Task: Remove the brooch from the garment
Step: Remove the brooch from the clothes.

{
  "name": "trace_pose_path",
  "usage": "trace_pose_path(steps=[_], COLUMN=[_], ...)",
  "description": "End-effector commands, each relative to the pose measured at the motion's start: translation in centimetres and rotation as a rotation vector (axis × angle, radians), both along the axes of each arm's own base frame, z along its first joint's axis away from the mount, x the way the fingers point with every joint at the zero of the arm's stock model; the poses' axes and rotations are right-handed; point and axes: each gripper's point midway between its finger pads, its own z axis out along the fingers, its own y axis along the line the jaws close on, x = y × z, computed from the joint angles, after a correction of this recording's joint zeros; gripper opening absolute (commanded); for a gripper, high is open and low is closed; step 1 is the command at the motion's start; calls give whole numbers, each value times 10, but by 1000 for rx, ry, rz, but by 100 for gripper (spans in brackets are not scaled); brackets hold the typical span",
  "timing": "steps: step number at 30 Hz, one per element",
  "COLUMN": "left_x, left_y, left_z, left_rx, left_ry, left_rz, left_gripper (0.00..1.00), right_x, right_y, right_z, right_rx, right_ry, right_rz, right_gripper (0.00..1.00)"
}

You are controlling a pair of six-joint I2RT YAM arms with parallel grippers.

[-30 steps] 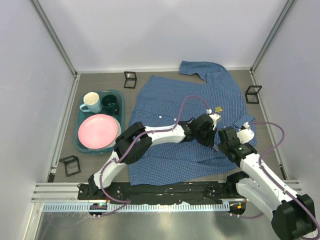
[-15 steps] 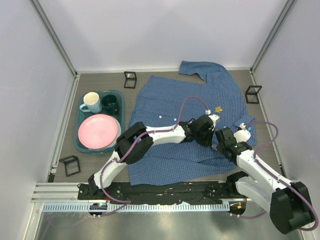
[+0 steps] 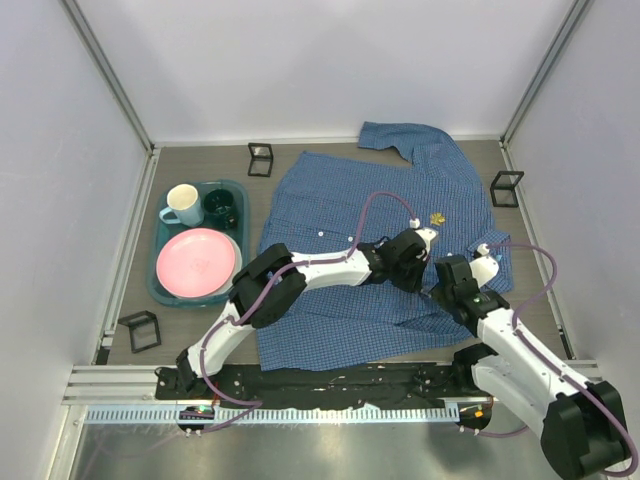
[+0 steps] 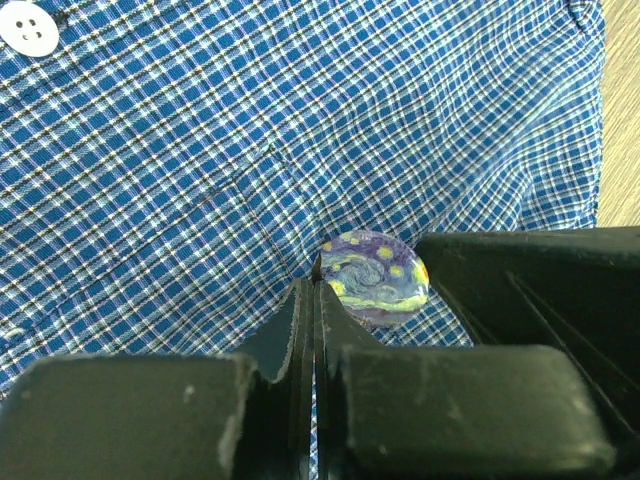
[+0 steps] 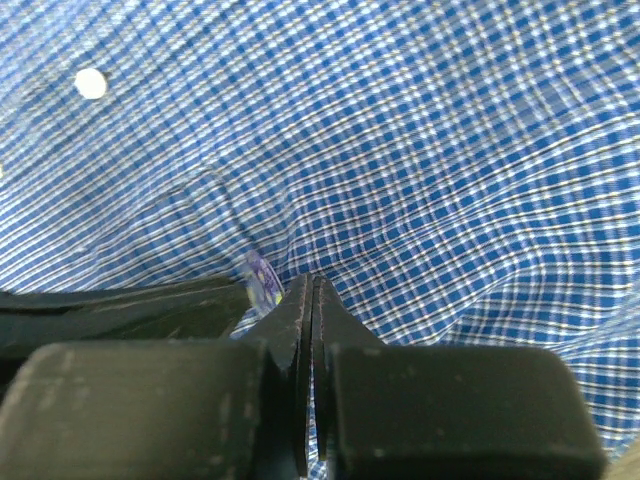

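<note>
Arms (image 3: 320, 265) angle inward over the shirt (image 3: 330, 200), left claw (image 4: 316, 287) and right claw (image 5: 310, 287) shut, flanking the brooch (image 4: 377, 278).

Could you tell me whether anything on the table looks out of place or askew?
Nothing is spilled or damaged. The shirt puckers into creases around the right gripper, which looks shut on the cloth beside the round brooch. A small gold thing also lies on the shirt; I cannot tell what it is.
</note>
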Motion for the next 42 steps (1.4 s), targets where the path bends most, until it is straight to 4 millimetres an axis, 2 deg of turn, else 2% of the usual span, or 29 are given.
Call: trace_pose_path(steps=[1, 2, 4, 6, 7, 9, 17, 26, 30, 34, 42], left_x=[5, 5, 5, 6, 6, 7, 6, -4, -11, -13, -8], left_y=[-3, -2, -1, 3, 4, 8, 19, 19, 14, 7, 2], left_z=[8, 8, 19, 22, 31, 35, 53, 72, 74, 59, 42], left_rx=[-14, -13, -27, -25, -37, -30, -26, -139, -204, -210, -186], left_ry=[-16, -13, -14, -10, -16, -11, -16, -50, -44, -15, -4], left_rz=[13, 22, 32, 62, 70, 96, 126, 65, 33, 18, 38], left_gripper=[2, 3, 10, 20, 22, 28, 36, 54, 57, 58, 47], right_x=[15, 16, 17, 18, 19, 18, 20, 22, 23, 23, 23], right_y=[19, 20, 23, 24, 25, 25, 25, 30, 32, 33, 32], right_z=[16, 17, 20, 20, 22, 22, 21, 24, 27, 26, 26], right_rx=[90, 95, 108, 112, 110, 108, 87, 99, 123, 142, 154], right_ry=[-112, -122, -145, -153, -158, -155, -151, -151, -155, -143, -136], right_rz=[60, 65, 81, 91, 95, 101, 128, 145, 134, 108, 72], right_gripper=[3, 3, 3, 3, 3, 3, 3, 3, 3, 3, 3])
